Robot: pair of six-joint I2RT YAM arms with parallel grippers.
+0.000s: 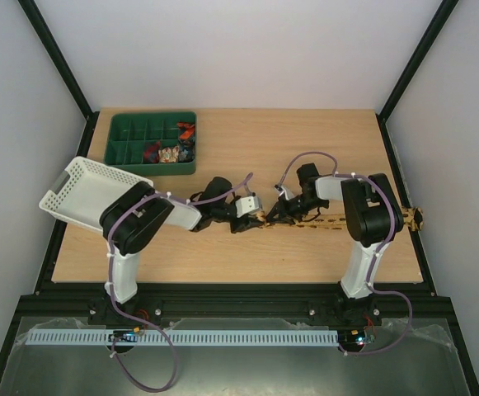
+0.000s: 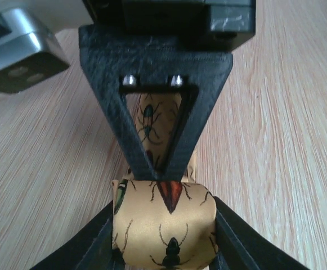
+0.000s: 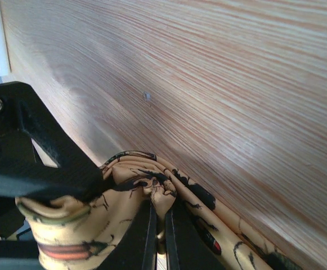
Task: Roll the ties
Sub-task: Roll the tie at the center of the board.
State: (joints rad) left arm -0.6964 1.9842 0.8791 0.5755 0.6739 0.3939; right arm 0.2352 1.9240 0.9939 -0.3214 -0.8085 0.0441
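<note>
Where the left tool (image 2: 163, 230) clamps both flanks of the tie (image 2: 152, 208), a rolled coil, the right tool (image 3: 163, 225) pinches bunched folds between nearly closed fingers. The top view shows the flat remainder, a strip on the wood-grain tabletop (image 1: 223, 256), right of and nearer than the green tray (image 1: 152, 169). The smooth gold cloth bears beetle prints.

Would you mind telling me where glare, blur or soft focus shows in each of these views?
Top external: even, soft light, sharp throughout, only faint shadows on the table. Left wrist: the rolled tie is crisp, the grey housing at top left slightly soft. Right wrist: far wood grain smeared with a pale sheen; the fabric folds nearby are sharp.
</note>
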